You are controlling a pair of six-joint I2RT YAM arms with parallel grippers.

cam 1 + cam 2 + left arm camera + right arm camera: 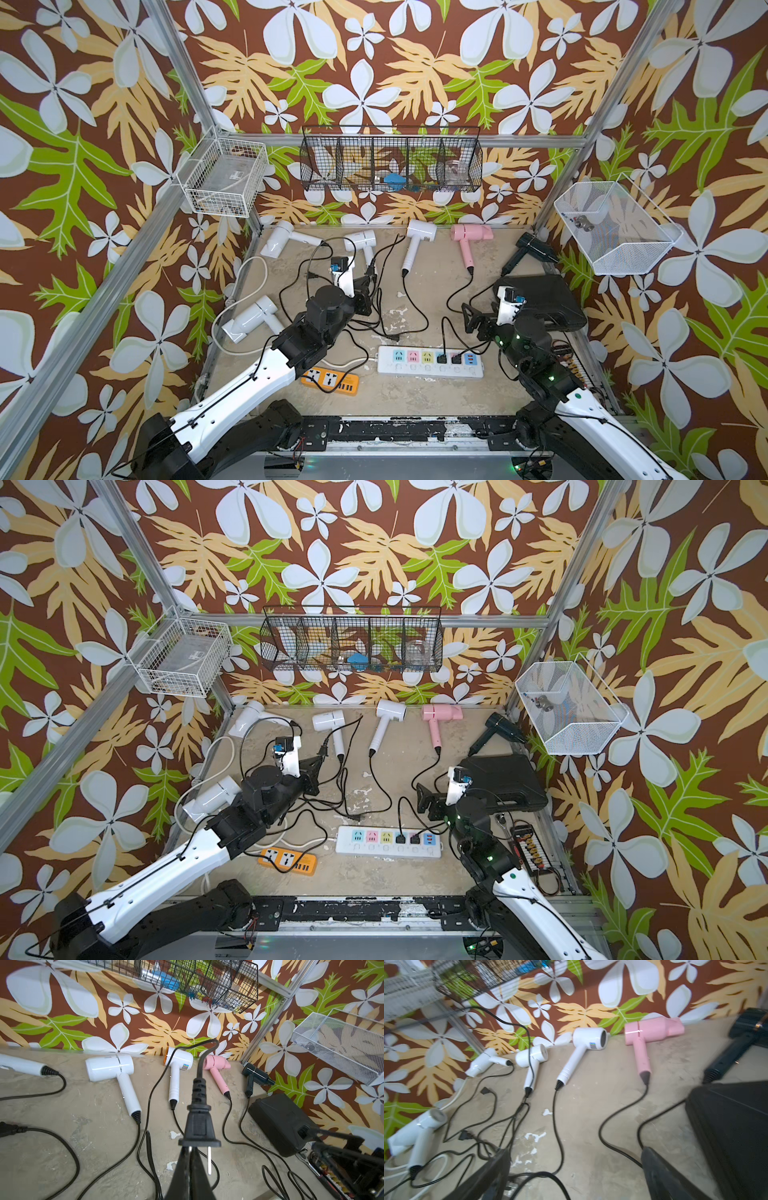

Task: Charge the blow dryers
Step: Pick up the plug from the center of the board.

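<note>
The dryers [417, 241] are laid out on the table [415, 399]: five in a row along the back wall (three white, one pink, one black) and a sixth, white, near the left edge. They are judged to be light, hard, glossy shells, slippery to pinch and best left lying. Only the cords need to be moved.

One plug [199, 1124] is held off the table by the left gripper [190, 1150]. Its jaws are pressed tight together at the plug's pronged face, and one prong [209, 1160] is seen bare beside the fingers. The cord [200, 1066] arches up and away, and its dryer cannot be traced for certain through the tangle.

The plug is taken to be small, stiff, light moulded plastic with flat ribbed sides. The cord is thin and limp, so drag or snagging from the crossed loops is to be expected. A hold on the flat sides behind the flange is judged better, so that both prongs are left free for a socket. The present hold looks likely to get in the way.

The right gripper [576, 1150] is spread wide and empty, above the table beside the case [540, 303]. On the white strip [430, 361] two sockets are filled by black plugs and three are seen free. On the orange strip [330, 379], nearer the left arm, the visible sockets are bare.
</note>
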